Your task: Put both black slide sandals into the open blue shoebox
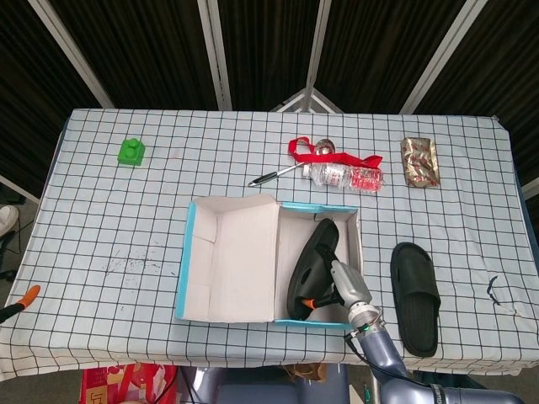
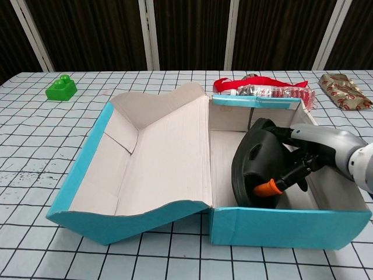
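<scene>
The left hand's orange-tipped finger (image 1: 24, 296) is poking in at the left edge of the checked table (image 1: 109, 227), and a green block (image 1: 130, 151) is sitting near the far left corner. The blue shoebox (image 1: 187, 252) is lying open at the middle, its lid folded out to the left. One black sandal (image 2: 259, 160) is standing on its edge inside the box, and the right hand (image 2: 306, 153) is reaching in with its fingers clamped around it. Behind the box, a pen (image 1: 271, 177), a red ribbon (image 1: 307, 151) and a plastic bottle (image 1: 345, 177) are lying together. The second sandal (image 1: 414, 296) is lying flat on the table just right of the box. A foil packet (image 1: 419, 162) is resting near the far right.
</scene>
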Robot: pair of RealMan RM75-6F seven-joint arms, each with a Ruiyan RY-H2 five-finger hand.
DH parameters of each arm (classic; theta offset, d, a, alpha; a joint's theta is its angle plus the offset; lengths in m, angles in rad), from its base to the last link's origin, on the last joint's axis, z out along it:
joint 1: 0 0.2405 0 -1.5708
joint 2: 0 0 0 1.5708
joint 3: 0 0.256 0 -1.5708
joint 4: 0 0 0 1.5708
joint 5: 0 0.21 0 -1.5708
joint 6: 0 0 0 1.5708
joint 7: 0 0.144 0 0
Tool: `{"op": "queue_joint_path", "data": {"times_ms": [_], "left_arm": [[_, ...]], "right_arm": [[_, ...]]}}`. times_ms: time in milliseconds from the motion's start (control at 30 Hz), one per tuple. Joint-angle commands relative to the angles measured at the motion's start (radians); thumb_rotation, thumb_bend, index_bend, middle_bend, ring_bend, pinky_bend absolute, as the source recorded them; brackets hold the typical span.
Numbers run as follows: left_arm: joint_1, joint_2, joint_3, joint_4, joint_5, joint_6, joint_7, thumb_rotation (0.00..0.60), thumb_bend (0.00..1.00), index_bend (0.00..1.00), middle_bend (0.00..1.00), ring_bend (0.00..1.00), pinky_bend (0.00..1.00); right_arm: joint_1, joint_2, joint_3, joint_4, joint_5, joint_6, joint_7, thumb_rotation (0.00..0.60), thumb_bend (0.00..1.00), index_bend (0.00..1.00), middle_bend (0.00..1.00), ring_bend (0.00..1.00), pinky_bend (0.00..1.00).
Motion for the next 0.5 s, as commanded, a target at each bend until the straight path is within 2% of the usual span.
{"op": "queue_joint_path", "data": {"times_ms": [33, 200, 500], "left_arm": [[0.000, 0.001, 0.000, 0.000, -0.001, -0.002, -0.003, 0.600, 0.08, 0.13, 0.00, 0.00, 0.10], [-0.002, 0.003, 0.001, 0.000, -0.001, -0.007, -0.009, 0.600, 0.08, 0.13, 0.00, 0.00, 0.10], [-0.002, 0.006, 0.001, 0.001, -0.002, -0.007, -0.013, 0.600, 0.08, 0.13, 0.00, 0.00, 0.10]], "right_arm": [[0.003, -0.003, 0.002, -0.005, 0.011, -0.005, 0.015, 0.600, 0.03, 0.00, 0.00, 0.67, 0.70], [0.003, -0.012, 0.018, -0.014, 0.031, -0.040, 0.080, 0.600, 0.03, 0.00, 0.00, 0.67, 0.70], [0.001, -0.040, 0.025, 0.010, -0.001, -0.057, 0.166, 0.600, 0.03, 0.00, 0.00, 0.67, 0.70]]}}
